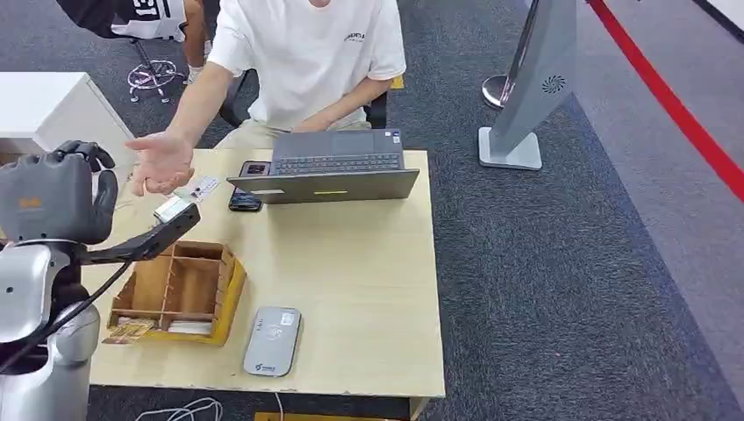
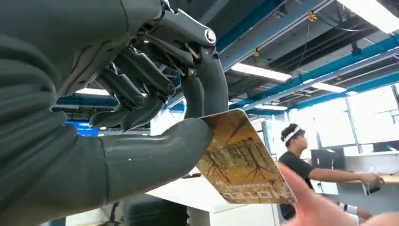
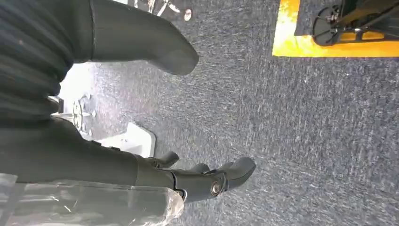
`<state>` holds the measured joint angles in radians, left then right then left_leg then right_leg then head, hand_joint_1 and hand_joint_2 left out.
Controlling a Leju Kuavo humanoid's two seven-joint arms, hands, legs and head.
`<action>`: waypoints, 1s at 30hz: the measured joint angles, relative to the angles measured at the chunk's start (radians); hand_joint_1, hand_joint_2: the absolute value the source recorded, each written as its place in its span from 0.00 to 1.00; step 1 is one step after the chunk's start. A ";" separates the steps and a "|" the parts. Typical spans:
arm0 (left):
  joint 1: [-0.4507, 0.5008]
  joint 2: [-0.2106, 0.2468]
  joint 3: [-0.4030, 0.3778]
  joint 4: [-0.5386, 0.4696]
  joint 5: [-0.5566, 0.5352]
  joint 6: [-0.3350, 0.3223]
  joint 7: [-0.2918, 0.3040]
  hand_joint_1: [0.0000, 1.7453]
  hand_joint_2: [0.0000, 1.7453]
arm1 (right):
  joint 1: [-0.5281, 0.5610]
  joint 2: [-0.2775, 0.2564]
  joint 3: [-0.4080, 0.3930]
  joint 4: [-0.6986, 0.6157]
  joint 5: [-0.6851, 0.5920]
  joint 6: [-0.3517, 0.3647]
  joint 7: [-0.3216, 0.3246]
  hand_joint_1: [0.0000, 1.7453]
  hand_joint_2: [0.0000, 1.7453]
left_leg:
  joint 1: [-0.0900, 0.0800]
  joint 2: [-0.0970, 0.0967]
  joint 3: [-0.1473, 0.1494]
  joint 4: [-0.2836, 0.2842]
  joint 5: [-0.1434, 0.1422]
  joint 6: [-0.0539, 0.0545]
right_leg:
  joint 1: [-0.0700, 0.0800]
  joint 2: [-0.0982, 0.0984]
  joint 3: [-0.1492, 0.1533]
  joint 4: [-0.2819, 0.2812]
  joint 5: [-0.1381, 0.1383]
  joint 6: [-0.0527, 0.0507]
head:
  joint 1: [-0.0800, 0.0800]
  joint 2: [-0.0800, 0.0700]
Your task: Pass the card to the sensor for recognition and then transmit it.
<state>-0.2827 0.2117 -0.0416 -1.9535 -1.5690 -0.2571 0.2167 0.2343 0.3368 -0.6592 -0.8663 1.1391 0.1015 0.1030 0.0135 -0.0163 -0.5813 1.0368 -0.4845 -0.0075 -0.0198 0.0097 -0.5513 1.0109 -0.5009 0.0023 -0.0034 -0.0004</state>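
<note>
My left hand [image 1: 61,203] is raised over the table's left side and pinches a yellow-brown card [image 1: 173,209] between thumb and finger. The left wrist view shows that card [image 2: 240,160] up close, held by one end in my left hand [image 2: 141,141]. A person's open palm [image 1: 162,162] hovers just beyond the card, and its fingertips [image 2: 324,207] reach toward it. The grey card sensor [image 1: 272,340] lies flat near the table's front edge, well short of the card. My right hand [image 3: 94,155] hangs over the carpet with fingers apart, holding nothing.
A wooden divided box [image 1: 180,288] with cards in it sits between my left arm and the sensor. A grey laptop [image 1: 333,167], a phone [image 1: 246,197] and a loose card [image 1: 203,187] lie at the table's far side. The person in a white shirt [image 1: 307,53] sits behind it.
</note>
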 joint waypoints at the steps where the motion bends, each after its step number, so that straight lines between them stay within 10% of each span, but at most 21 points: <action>1: 0.001 0.002 0.000 0.000 0.000 0.001 0.000 1.00 1.00 | 0.000 0.000 -0.003 0.002 0.004 0.000 -0.003 0.00 1.00 | 0.000 0.000 0.000 0.000 0.000 0.000 | 0.000 0.000 0.000 0.000 0.000 0.000 | 0.000 0.000; 13: 0.032 0.012 0.000 0.000 0.000 0.006 -0.002 1.00 1.00 | -0.007 0.000 -0.037 0.018 0.024 0.001 -0.033 0.00 1.00 | 0.000 0.003 -0.001 0.000 0.000 0.000 | 0.000 0.004 -0.001 0.000 0.000 0.000 | 0.000 0.000; 14: 0.036 0.011 0.000 0.000 -0.001 0.006 -0.002 0.00 1.00 | -0.010 0.000 -0.047 0.025 0.033 0.000 -0.032 0.00 1.00 | 0.000 0.004 -0.003 0.000 -0.001 0.001 | 0.000 0.004 -0.002 0.000 0.000 0.000 | 0.000 0.000; 30: 0.064 -0.031 0.027 -0.013 -0.001 0.039 -0.061 0.00 1.00 | -0.025 0.000 -0.079 0.042 0.063 -0.001 -0.034 0.00 1.00 | 0.000 0.001 -0.001 0.000 -0.002 0.003 | 0.000 0.000 0.000 -0.001 -0.001 0.001 | 0.000 0.000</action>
<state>-0.2191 0.1808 -0.0145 -1.9661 -1.5698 -0.2178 0.1556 0.2090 0.3368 -0.7378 -0.8240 1.2024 0.1003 0.0690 0.0134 -0.0151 -0.5825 1.0369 -0.4862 -0.0049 -0.0198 0.0101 -0.5510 1.0102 -0.5019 0.0033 -0.0031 -0.0004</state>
